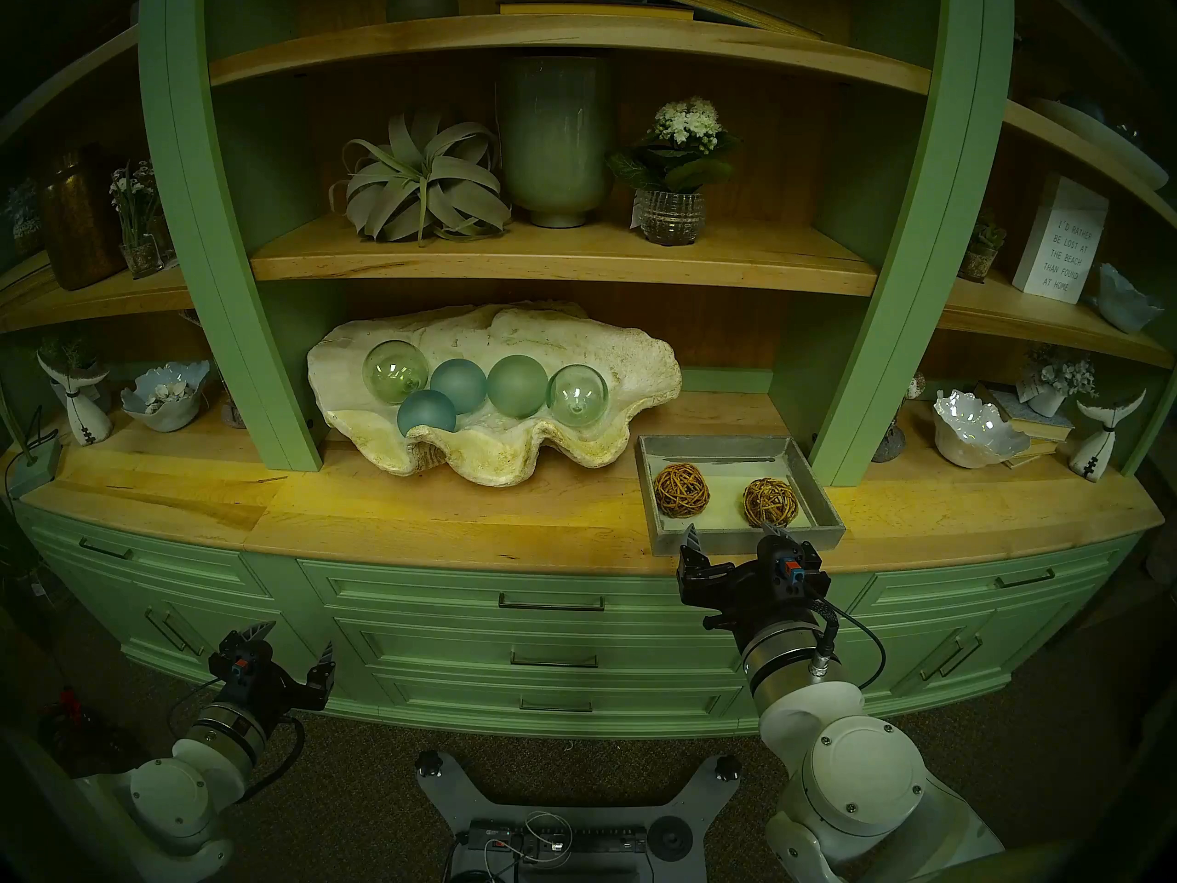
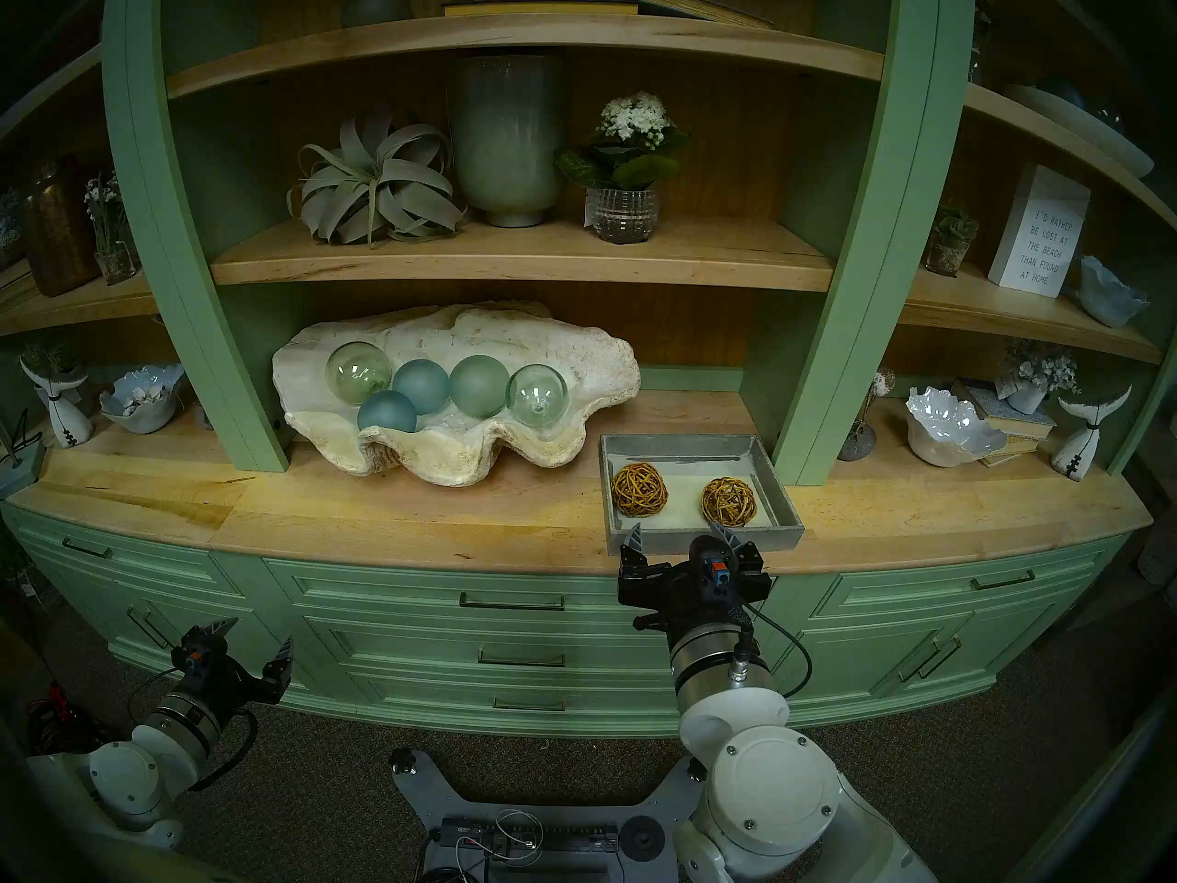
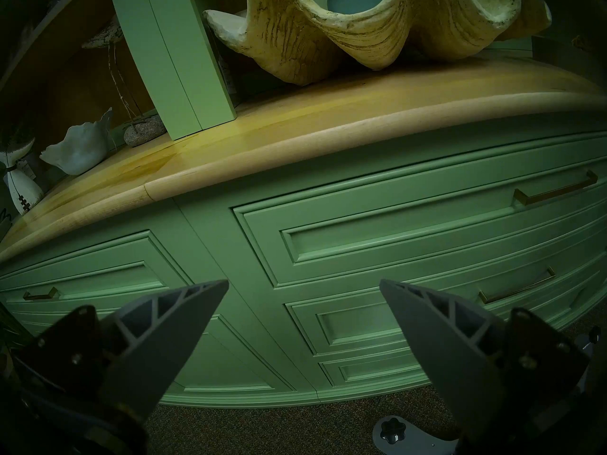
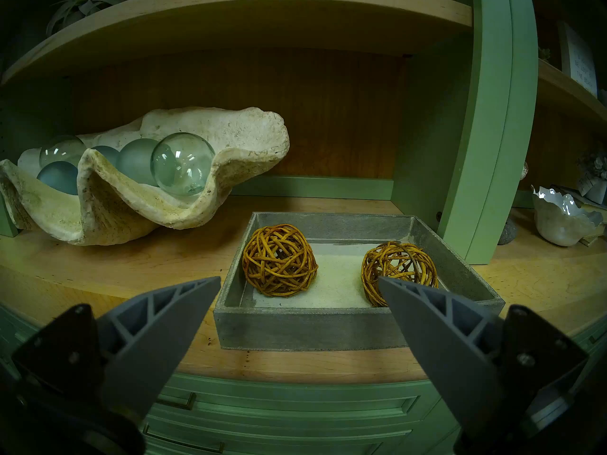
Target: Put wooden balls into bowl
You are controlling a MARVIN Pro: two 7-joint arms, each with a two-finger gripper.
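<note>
Both rattan balls point(image 4: 280, 260) point(image 4: 399, 271) lie in the grey tray point(image 4: 308, 329), right of the clam shell point(image 1: 637, 359). Right gripper point(image 4: 299, 282), jaws wide and empty, faces them, nearer; left gripper point(image 1: 296, 639) wide, low.

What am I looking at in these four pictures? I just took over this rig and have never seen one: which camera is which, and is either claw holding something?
It is a two-armed robot facing a green cabinet. The two wide pictures come from its head, nearly identical. The other two come from cameras on its wrists, with grey fingers at the bottom corners.

The left gripper hangs low before the drawers, open and empty. The right gripper is open and empty too, at the near edge of the grey tray.

In the tray lie two woven rattan balls, apart from each other. To the tray's left sits the big clam shell, holding five glass balls. Nothing has been picked up yet.
</note>
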